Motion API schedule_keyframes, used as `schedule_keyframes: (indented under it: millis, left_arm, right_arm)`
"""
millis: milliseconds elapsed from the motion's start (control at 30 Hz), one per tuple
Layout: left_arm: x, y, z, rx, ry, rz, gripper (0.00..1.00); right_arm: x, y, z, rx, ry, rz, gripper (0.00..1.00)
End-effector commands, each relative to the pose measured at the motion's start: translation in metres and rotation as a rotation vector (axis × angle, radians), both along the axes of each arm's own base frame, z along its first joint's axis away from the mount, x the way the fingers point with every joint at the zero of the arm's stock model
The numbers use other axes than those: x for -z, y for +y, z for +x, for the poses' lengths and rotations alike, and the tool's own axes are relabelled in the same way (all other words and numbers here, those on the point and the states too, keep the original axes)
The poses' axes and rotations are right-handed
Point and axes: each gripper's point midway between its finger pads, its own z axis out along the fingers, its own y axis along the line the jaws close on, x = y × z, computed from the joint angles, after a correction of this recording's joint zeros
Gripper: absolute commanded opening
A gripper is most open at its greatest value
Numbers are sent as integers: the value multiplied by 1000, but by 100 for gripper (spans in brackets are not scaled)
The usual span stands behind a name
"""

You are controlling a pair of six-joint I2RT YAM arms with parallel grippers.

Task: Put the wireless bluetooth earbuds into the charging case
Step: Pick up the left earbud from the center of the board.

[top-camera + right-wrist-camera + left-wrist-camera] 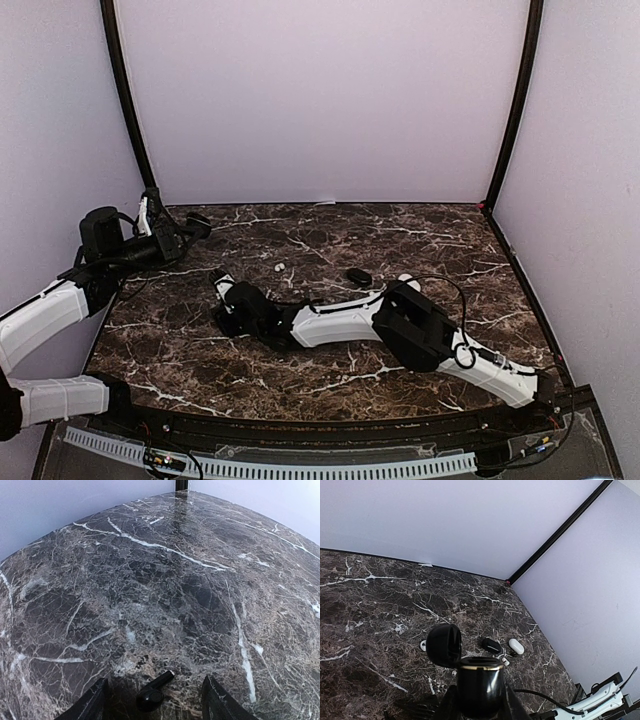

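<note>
My left gripper (480, 702) is shut on the body of a black charging case (480, 682), held upright above the table's left edge. Its lid (444, 645) hangs open to the left, and the gold-rimmed mouth faces up. In the top view that left gripper (172, 236) is at the far left. My right gripper (156, 702) is low over the marble, open. A black stemmed earbud (152, 692) lies flat between its fingers (92, 705), touching neither. A white earbud (280, 267) lies farther back, and another white earbud (505, 661) lies near the spare cases.
A closed black case (358, 276) and a closed white case (408, 282) lie mid-table, beside the right arm's forearm (335, 320). That arm stretches across the front of the marble table (330, 225). A cable (462, 300) loops near its elbow. Walls close in the back and sides.
</note>
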Motion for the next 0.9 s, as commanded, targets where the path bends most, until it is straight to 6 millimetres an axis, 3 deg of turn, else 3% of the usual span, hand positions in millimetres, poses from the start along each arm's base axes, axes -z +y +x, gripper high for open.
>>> schedule_keyframes:
  millis: [0,267,467,733,867]
  left_arm:
    - [-9,1,-1,2,-51,-2,19]
    - [-9,2,-1,-4,-54,0,19]
    - [-7,2,-1,-2,-50,0,19]
    - [-7,1,-1,2,-48,0,19]
    - [-6,1,-1,5,-47,-2,19]
  right_arm:
    - [34,-14,21,55,17,-59,61]
    - [31,-7,19,30,25,-37,42]
    - [26,-11,18,31,25,-25,21]
    - [-5,-23,5,4,9,22,13]
    - [-4,-48,-11,-2,12,5,13]
